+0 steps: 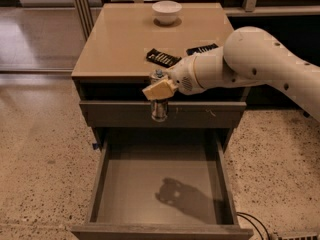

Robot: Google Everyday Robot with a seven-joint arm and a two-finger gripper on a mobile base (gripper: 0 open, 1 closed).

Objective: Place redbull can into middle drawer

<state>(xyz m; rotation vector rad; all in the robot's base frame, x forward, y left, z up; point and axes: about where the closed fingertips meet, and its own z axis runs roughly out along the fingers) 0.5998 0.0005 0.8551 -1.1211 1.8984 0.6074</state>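
Tan pads mark the fingers [156,90] of the gripper [160,96], which hangs just in front of the desk's [120,39] near edge, at about the middle of its width. The fingers are closed on the redbull can [159,110], gripping its upper part, so that only the silvery lower body shows below them. The can is upright and in the air, level with the upper drawer front [210,113], a grey panel with pale scratches toward its right side.

Below and nearer lies the middle drawer [125,179], pulled well out, with its smooth grey floor showing. The can is above the drawer's far end, well clear of the floor. A dark shadow [172,194] falls on the drawer floor, right of centre.

From the right, the white arm [250,64] reaches in across the desk's near right corner to the gripper.

On the desk top, 1 white bowl [167,11] stands at the far edge near the middle. 2 dark snack packets lie flat toward the near right: 1 [162,58] just beyond the gripper, the other [202,49] to its right, partly covered by the arm.

A dark cable [255,225] curls on the speckled floor [40,149] by the drawer's near right corner.
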